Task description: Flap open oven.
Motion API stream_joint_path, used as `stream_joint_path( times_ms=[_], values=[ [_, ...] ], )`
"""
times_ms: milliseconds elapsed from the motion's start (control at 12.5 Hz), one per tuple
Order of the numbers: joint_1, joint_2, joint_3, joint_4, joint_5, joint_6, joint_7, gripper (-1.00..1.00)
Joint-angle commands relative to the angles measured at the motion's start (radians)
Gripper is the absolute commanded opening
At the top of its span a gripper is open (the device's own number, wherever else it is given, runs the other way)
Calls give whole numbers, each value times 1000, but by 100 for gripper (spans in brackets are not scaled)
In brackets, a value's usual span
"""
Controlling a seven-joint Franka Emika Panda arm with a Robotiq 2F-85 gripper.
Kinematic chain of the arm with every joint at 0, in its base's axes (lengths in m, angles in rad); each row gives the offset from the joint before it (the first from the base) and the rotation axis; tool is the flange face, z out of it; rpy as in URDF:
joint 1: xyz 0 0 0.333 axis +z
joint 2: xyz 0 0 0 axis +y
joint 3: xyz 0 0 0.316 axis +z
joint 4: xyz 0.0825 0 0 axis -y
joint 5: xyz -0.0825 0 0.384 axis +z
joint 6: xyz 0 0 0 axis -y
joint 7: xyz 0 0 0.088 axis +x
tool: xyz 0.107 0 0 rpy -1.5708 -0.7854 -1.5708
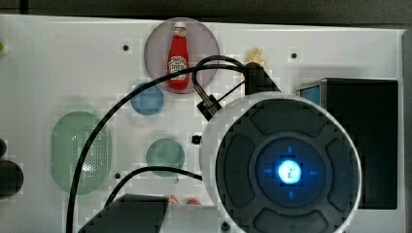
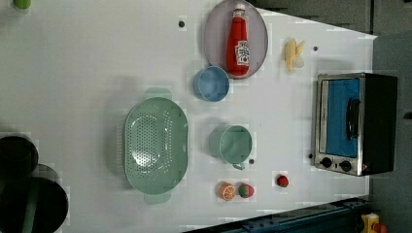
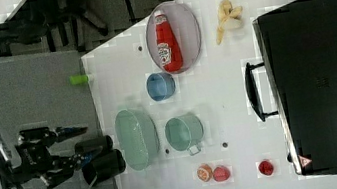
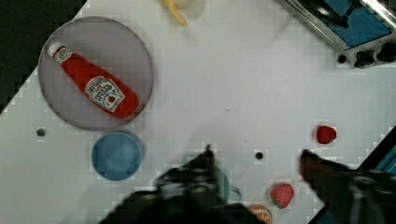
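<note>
The oven [image 2: 354,124] stands at the left view's right edge of the white table, a black box with a silver front frame. Its blue glass door [image 2: 340,116] lies shut against the frame, with the dark bar handle [image 2: 352,119] across it and black knobs [image 2: 335,164] beside it. In the right view the oven [image 3: 325,76] shows its black top, with the handle [image 3: 252,92] jutting from the front. My gripper [image 3: 83,145] hangs open and holds nothing, far from the oven at the right view's left. In the wrist view my gripper [image 4: 257,161] is over the table middle and the oven [image 4: 355,23] is in a corner.
A ketchup bottle [image 2: 238,41] lies on a grey plate [image 2: 214,34]. On the table also sit a blue bowl [image 2: 211,83], a green colander [image 2: 155,145], a green cup [image 2: 234,144], a banana [image 2: 293,54] and small toy fruits [image 2: 235,191]. My arm [image 1: 286,170] covers the top view's centre.
</note>
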Motion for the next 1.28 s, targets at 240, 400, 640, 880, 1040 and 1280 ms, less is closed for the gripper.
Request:
stream_joint_path(
  times_ms=[240, 400, 640, 880, 1040, 1280],
  values=[
    [-14, 28, -6, -9, -4, -1, 34, -65],
    [-15, 28, -19, -34, -13, 0, 25, -65],
    [-20, 28, -64, -80, -18, 4, -157, -65],
    [-40, 28, -128, -126, -18, 36, -463, -65],
    [-53, 29, -185, -164, -18, 98, -668, -65],
    [-66, 47, -273, -225, -19, 215, -926, -65]
  ],
)
